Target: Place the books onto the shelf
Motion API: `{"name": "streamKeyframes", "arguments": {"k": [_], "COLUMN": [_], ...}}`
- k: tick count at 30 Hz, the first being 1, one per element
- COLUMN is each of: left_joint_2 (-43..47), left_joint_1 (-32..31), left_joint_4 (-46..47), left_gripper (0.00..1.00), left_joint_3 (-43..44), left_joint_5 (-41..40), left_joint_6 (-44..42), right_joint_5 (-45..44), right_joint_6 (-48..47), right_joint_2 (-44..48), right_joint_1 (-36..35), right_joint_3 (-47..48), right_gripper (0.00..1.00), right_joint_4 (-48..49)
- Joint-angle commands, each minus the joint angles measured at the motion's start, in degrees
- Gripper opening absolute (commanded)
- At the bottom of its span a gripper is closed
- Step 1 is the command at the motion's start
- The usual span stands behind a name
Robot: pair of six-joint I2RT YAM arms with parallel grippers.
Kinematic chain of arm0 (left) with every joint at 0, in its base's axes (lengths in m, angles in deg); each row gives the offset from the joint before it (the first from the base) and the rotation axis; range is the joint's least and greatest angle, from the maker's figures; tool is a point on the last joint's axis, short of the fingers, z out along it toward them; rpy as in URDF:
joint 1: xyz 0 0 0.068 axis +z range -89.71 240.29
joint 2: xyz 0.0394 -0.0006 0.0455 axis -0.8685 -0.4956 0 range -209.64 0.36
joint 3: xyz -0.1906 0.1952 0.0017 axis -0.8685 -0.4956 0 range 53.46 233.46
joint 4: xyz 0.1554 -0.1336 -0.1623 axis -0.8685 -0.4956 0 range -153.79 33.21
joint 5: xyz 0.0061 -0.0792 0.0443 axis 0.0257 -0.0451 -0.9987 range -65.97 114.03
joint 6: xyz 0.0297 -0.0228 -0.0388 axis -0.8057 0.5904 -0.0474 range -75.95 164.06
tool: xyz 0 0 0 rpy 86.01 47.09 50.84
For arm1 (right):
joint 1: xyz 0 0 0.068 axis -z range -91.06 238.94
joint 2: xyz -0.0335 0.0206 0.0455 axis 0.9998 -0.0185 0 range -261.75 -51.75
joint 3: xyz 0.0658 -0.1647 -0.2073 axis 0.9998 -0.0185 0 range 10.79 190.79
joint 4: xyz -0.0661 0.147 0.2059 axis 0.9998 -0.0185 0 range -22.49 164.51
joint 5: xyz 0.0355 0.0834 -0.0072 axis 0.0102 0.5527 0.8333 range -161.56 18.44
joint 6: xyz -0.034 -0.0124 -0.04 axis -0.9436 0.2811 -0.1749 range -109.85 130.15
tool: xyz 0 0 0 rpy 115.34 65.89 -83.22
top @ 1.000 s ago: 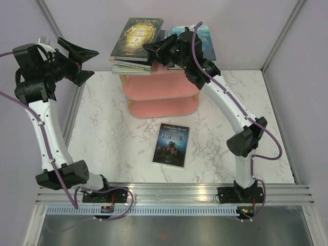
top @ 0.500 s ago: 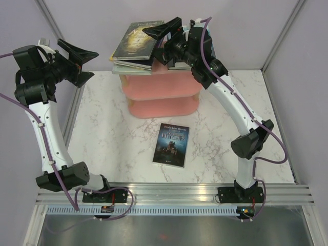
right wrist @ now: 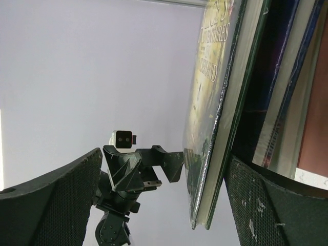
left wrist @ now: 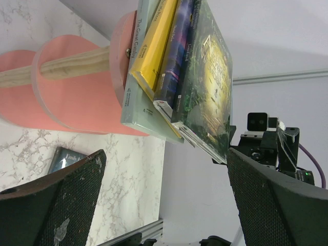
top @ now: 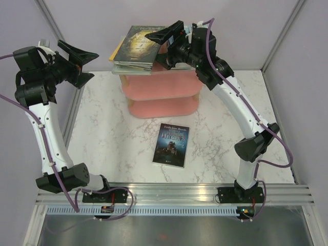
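Note:
The pink shelf [top: 160, 97] stands at the back of the table. On its top board lies a stack of books [top: 130, 64], a green-gold cover [top: 137, 43] uppermost. My right gripper [top: 156, 48] hangs open over the stack's right side. In the right wrist view the green-gold book [right wrist: 210, 102] has its edge between the spread fingers, close to the right finger [right wrist: 266, 205], ungripped. A dark blue book [top: 171, 144] lies flat on the table in front of the shelf. My left gripper [top: 95, 63] is open and empty, raised to the left of the shelf.
Lilac walls close in the back and both sides. A metal rail [top: 174, 195] runs along the near edge. In the left wrist view a yellow spine [left wrist: 154, 46] shows in the stack above the pink boards [left wrist: 77, 97].
My right gripper went from shut to open, now around the edge of the green-gold book on the stack, and the arm rose slightly. The left arm stayed put.

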Motion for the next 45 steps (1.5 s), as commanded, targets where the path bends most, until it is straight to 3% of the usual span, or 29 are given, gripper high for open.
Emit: {"name": "streamKeyframes", "arguments": {"k": [1, 9, 24, 31, 34, 37, 39, 42, 45], "left_joint_2": [1.87, 2.83, 3.71, 8.18, 12.48, 16.0, 17.42, 20.49, 25.41], "left_joint_1": [-0.05, -0.05, 0.04, 0.04, -0.13, -3.28, -5.66, -9.62, -16.01], "left_joint_4": [-0.63, -0.55, -0.37, -0.98, -3.26, -5.55, -5.9, -6.78, -2.6], "left_gripper": [1.0, 1.0, 1.0, 1.0, 1.0, 1.0, 1.0, 1.0, 1.0], "left_joint_3": [-0.17, -2.19, -3.87, -1.49, -1.49, -3.67, -6.14, -15.26, -33.41], "left_joint_5": [0.21, -0.05, -0.84, -3.56, -6.54, -9.97, -11.65, -13.76, -15.77], "left_joint_6": [-1.08, -1.25, -1.43, -2.83, -5.46, -7.75, -9.16, -11.01, -9.7], "right_joint_5": [1.33, 4.14, 5.64, 12.31, 14.68, 15.04, 14.17, 9.79, -0.12], "right_joint_6": [-0.41, 2.39, 2.31, -5.32, -12.35, -20.35, -26.39, -31.6, -32.23], "right_joint_2": [0.76, -5.21, -2.94, 5.49, 14.0, 26.13, 35.01, 45.99, 59.42], "right_joint_1": [0.62, 2.64, 5.19, 7.92, 6.95, 3.63, 1.51, -0.96, -0.96], "right_joint_3": [5.86, 16.76, 15.36, 9.84, 0.8, -19.62, -27.4, -43.48, -62.79], "right_gripper": [0.98, 0.98, 0.98, 0.98, 0.98, 0.98, 0.98, 0.98, 0.98], "right_joint_4": [-2.44, 0.53, 6.25, 18.11, 18.47, 17.95, 14.97, 5.76, -7.67]}}
